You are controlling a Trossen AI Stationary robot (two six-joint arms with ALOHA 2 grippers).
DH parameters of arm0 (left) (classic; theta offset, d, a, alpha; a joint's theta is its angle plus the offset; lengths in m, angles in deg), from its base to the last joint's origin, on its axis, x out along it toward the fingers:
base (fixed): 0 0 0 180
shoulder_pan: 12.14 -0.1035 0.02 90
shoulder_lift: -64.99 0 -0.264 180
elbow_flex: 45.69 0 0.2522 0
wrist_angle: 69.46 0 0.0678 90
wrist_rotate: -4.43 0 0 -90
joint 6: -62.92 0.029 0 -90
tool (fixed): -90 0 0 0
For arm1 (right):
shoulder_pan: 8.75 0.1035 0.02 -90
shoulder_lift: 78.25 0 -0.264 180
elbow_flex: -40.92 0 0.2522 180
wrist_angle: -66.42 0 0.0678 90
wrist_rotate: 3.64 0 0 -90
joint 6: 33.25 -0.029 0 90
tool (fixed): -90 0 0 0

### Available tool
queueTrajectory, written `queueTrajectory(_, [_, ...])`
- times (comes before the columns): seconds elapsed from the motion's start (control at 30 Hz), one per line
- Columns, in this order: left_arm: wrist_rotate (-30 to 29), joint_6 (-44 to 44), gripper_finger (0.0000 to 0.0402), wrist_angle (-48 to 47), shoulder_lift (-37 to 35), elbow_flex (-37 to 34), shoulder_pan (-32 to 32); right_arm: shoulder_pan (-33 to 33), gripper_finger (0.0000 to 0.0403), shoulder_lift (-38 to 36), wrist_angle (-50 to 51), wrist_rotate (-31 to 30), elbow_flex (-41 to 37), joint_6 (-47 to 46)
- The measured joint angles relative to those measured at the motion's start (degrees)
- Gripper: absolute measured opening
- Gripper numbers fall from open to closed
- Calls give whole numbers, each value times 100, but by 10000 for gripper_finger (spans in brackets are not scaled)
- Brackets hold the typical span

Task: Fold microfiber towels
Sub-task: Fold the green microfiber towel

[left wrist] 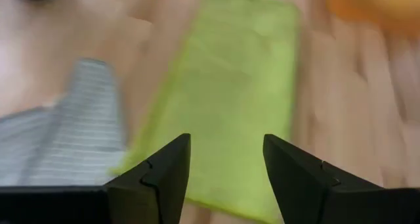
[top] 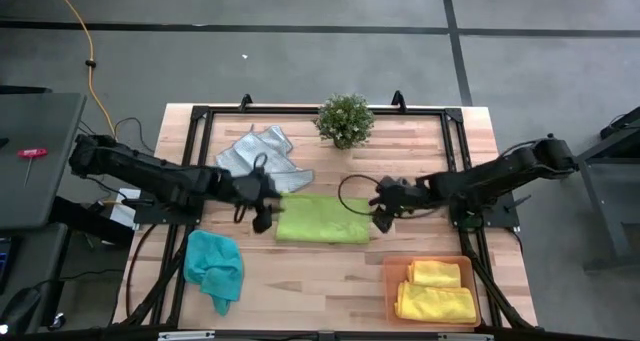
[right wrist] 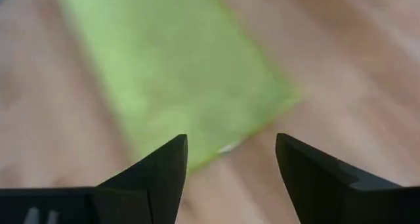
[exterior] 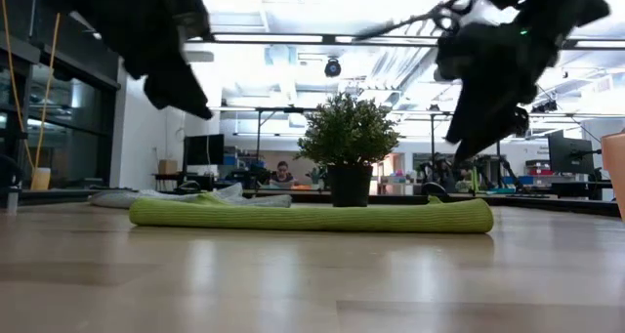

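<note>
Pale wooden planks make up the table (top: 330, 271), which is framed by dark rails and set on a grey floor. At the centre of the table the lime green towel (top: 322, 220) is laid out as a flat folded rectangle; in the low view it is seen as a long low roll (exterior: 312, 215) in front of the potted plant (exterior: 348, 147), which stands near the far edge of the table (top: 345, 119). The left gripper (top: 264, 217) is moving well above the towel's left end, its fingers (left wrist: 157, 178) spread apart with nothing between them, and the green cloth (left wrist: 230, 99) is seen beyond them. The right gripper (top: 384, 219) is moving above the towel's right end, its fingers (right wrist: 157, 175) likewise spread and empty over the green cloth (right wrist: 177, 79). A crumpled light grey towel (top: 262, 157) lies just behind the left gripper, touching the lime one at its far left corner. A bunched teal towel (top: 214, 265) lies near the front left of the table. Two folded yellow towels (top: 436, 291) are stacked in the orange tray (top: 391, 281) at the front right. A seated person is visible far back in the room in the low view.
</note>
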Motion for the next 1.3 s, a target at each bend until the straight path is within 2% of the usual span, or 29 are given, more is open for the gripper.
queueTrajectory(0.1, [-2, 297, 184, 17, 142, -160, 479, 180, 224, -38, -916, 251, -287, 82])
queueTrajectory(0.23, [-56, 844, 184, 264, 644, -145, 963, 255, 224, 89, -1657, 335, -393, 734])
queueTrajectory(0.43, [-62, 1260, 184, 484, 1823, 212, 1242, 143, 224, 430, -1800, 313, -199, 1528])
queueTrajectory(0.67, [-55, 903, 184, 492, 2829, 465, 1249, 86, 224, 527, -1761, 353, -159, 2095])
queueTrajectory(0.83, [-115, 719, 183, 541, 2982, 481, 1279, 176, 224, 621, -1789, 764, -157, 3049])
queueTrajectory(0.97, [-184, 740, 166, 536, 2967, 474, 1279, 415, 224, 803, -1796, 987, -155, 3679])
queueTrajectory(1.3, [-216, 407, 97, 552, 2940, 456, 1283, 852, 224, 1627, -1697, 741, 208, 3950])
